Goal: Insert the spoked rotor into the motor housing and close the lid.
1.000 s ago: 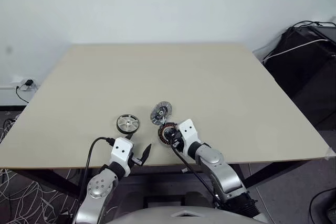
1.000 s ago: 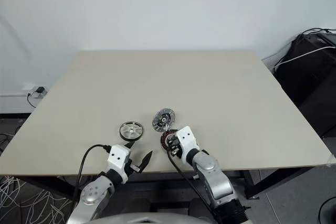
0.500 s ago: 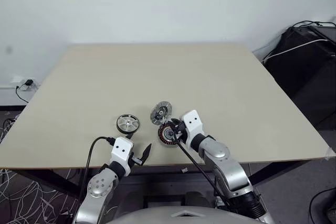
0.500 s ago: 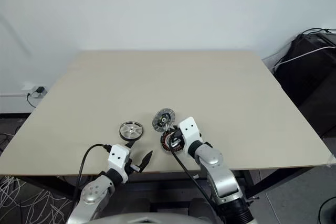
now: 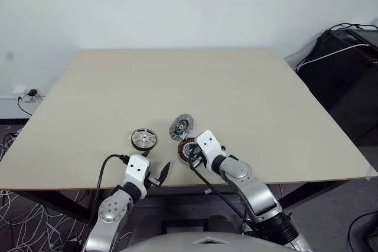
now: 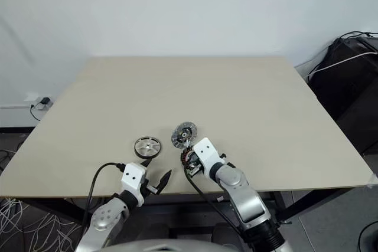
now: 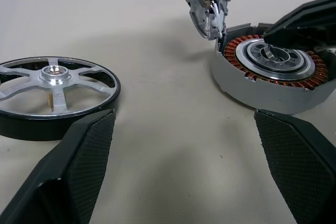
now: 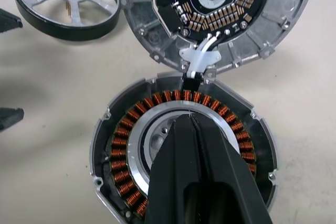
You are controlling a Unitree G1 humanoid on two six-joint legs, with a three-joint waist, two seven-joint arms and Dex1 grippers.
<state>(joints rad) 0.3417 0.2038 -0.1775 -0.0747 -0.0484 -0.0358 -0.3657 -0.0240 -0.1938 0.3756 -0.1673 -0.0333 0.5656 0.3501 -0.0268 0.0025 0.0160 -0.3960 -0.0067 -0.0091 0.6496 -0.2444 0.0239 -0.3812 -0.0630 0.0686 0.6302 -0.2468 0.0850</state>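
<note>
The spoked rotor (image 5: pixel 143 138) lies flat on the table, silver with a dark rim. To its right sits the motor housing (image 8: pixel 121 145), its copper windings and central hub showing. The lid (image 8: pixel 157 30) stands tilted up at the housing's far edge, its circuit-board side facing me. My right gripper (image 8: pixel 190 118) is shut, its black fingers pressed together with their tips over the housing's hub and nothing visible between them. My left gripper (image 7: pixel 184 116) hangs open near the table's front edge, between rotor (image 7: pixel 55 74) and housing (image 7: pixel 262 85), touching neither.
The beige table (image 5: pixel 236 87) stretches far beyond the parts. A black cable runs from my left wrist (image 5: pixel 106 166) over the front edge. Dark bags and cables (image 5: pixel 348 57) stand off the table to the right.
My right gripper has gone from partly open to shut above the housing's hub, and its wrist has tipped further down. The left arm, rotor, housing and lid stay where they were.
</note>
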